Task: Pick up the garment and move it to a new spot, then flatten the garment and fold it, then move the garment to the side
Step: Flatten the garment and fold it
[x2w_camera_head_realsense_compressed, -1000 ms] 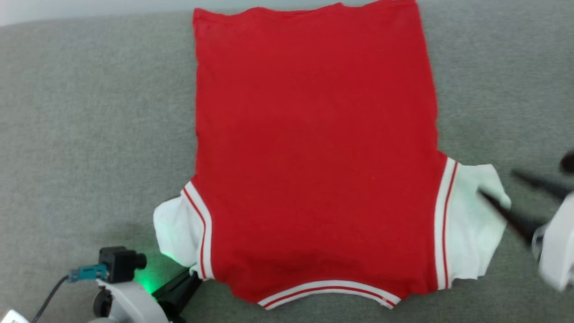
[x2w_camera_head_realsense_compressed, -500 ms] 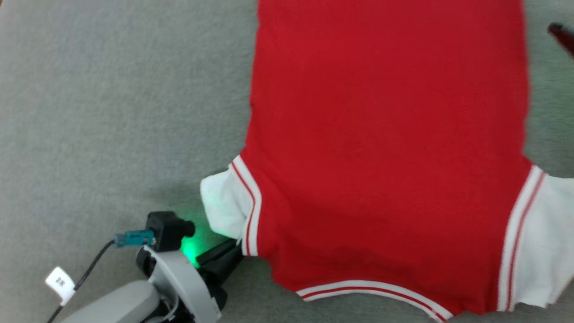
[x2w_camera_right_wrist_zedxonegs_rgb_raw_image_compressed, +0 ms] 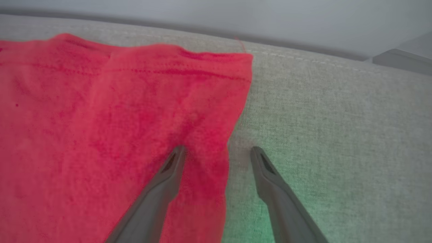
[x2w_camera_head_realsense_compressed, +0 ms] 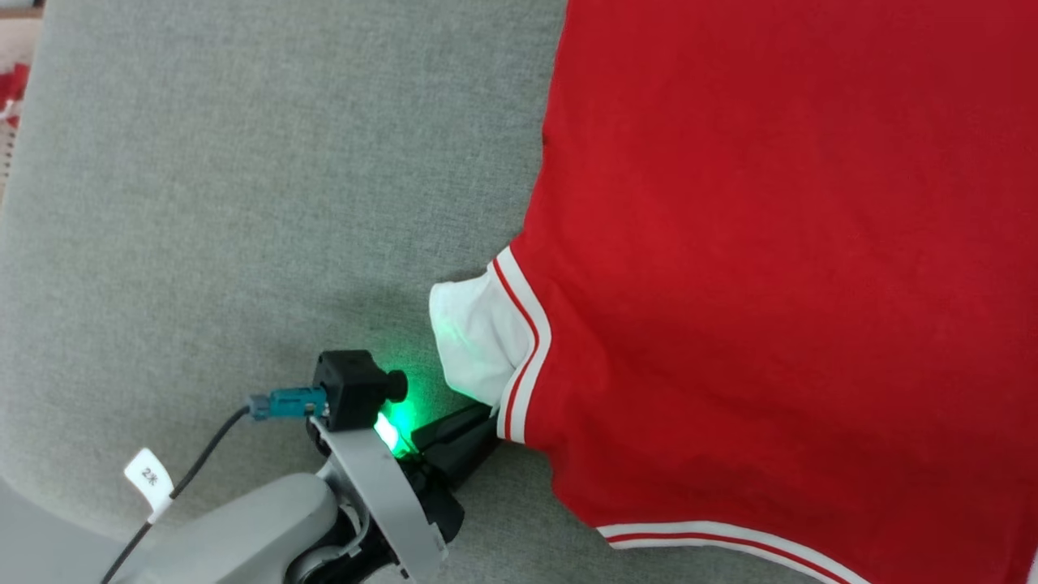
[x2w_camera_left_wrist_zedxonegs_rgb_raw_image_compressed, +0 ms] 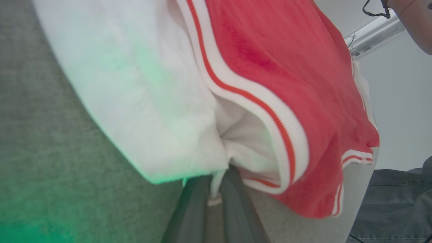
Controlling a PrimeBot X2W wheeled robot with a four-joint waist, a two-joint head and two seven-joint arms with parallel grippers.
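Grey cloth surface (x2w_camera_head_realsense_compressed: pixel 203 203) bore the garment (x2w_camera_head_realsense_compressed: pixel 770 243). Left gripper (x2w_camera_left_wrist_zedxonegs_rgb_raw_image_compressed: pixel 216 182) jaws clamped its white sleeve (x2w_camera_left_wrist_zedxonegs_rgb_raw_image_compressed: pixel 135 84); right gripper (x2w_camera_right_wrist_zedxonegs_rgb_raw_image_compressed: pixel 217 152) jaws gaped

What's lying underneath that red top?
The garment lies on a grey cloth surface. The left claw, shut, pinches the edge of its white sleeve. Anything beneath the red middle is covered.

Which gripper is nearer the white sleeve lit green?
Left. The left gripper is shut on the lower edge of the white sleeve. The right gripper stands open astride the red side edge of the garment, near its plain hemmed corner, well away from that sleeve.
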